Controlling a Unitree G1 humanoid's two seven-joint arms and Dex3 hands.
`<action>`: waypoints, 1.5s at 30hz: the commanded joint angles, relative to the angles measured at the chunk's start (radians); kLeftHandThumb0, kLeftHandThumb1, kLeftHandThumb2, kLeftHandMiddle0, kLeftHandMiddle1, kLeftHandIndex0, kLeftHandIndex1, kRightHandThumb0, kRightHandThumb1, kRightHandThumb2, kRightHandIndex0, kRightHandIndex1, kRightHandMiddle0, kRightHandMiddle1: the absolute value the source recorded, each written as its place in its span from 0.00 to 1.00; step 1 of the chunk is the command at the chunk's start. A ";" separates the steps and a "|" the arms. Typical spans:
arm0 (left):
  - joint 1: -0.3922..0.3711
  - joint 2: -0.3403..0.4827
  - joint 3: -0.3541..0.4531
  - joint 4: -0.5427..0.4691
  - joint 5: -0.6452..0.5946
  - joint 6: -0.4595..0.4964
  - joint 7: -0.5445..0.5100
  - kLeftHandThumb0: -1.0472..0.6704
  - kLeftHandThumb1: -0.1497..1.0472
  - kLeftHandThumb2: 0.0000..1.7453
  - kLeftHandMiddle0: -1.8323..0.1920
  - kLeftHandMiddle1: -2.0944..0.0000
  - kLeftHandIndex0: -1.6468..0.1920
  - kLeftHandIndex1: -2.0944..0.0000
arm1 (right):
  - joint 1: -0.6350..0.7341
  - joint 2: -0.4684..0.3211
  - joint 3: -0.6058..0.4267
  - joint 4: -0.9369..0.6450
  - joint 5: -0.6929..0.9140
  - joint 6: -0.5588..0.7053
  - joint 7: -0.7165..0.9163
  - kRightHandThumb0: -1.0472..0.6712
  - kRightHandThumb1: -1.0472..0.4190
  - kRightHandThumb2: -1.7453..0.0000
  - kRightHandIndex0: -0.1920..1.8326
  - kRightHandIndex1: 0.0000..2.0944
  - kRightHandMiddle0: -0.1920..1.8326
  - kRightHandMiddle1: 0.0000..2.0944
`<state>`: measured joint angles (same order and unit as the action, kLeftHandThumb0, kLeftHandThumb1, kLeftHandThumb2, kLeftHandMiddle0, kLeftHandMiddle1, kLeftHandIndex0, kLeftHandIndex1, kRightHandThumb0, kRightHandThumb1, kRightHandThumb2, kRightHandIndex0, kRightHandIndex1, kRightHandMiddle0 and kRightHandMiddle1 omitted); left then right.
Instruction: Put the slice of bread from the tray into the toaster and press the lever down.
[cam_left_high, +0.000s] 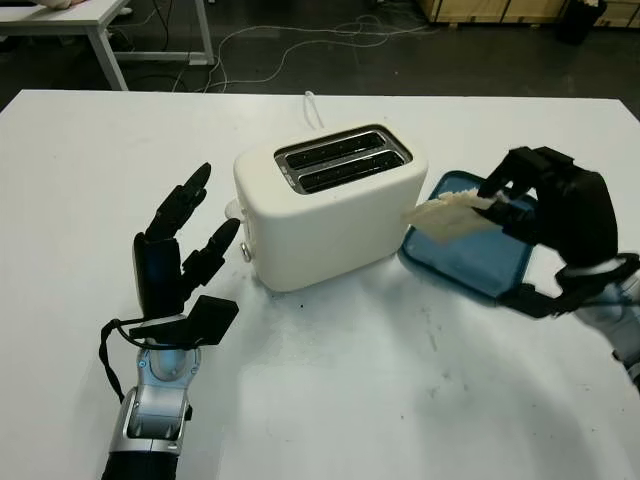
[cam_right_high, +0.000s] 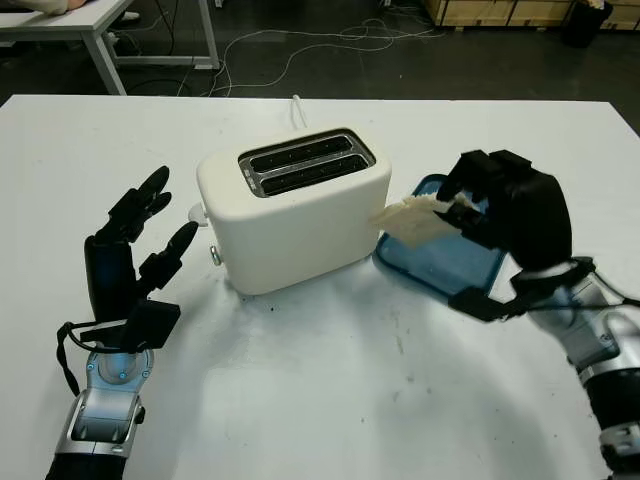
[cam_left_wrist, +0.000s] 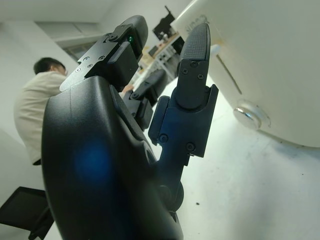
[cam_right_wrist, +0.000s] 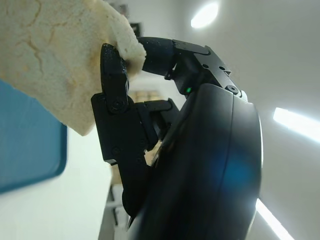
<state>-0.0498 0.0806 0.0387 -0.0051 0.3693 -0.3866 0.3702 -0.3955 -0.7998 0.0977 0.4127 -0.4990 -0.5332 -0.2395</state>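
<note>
Pale bread slice (cam_left_high: 448, 213) is pinched in your right hand (cam_left_high: 545, 205), lifted above the blue tray (cam_left_high: 478, 258), just right of the white toaster (cam_left_high: 330, 205). Your left hand (cam_left_high: 180, 245) is open, near the toaster's left end.

A white table (cam_left_high: 350, 400) fills most of the frame; a white toaster (cam_left_high: 330, 205) stands at centre, a blue tray (cam_left_high: 480, 260) at its right.

I'm looking into a lab: white bench (cam_left_high: 420, 400), loose cables (cam_left_high: 300, 40) across the dark floor (cam_left_high: 480, 60), another workbench (cam_left_high: 90, 20) behind.
</note>
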 joint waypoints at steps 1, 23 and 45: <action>-0.005 0.003 0.004 0.003 -0.005 -0.014 0.000 0.33 0.89 0.10 0.65 0.76 0.56 1.00 | -0.042 -0.021 -0.022 -0.004 0.070 0.050 0.128 0.40 0.09 0.77 0.44 0.83 0.43 0.61; 0.002 0.010 0.004 -0.006 -0.004 -0.001 -0.012 0.33 0.89 0.11 0.66 0.76 0.57 1.00 | -0.698 -0.073 -0.055 0.408 0.366 0.373 1.070 0.42 0.09 0.81 0.41 0.83 0.32 0.83; 0.005 0.009 0.006 -0.002 0.001 -0.006 -0.007 0.34 0.89 0.11 0.66 0.75 0.57 1.00 | -0.818 0.085 -0.087 0.038 0.476 0.805 1.085 0.42 0.09 0.89 0.55 0.83 0.47 0.80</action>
<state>-0.0487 0.0873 0.0413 -0.0005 0.3697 -0.3867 0.3607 -1.2046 -0.7234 0.0126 0.4670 -0.0392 0.2587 0.8457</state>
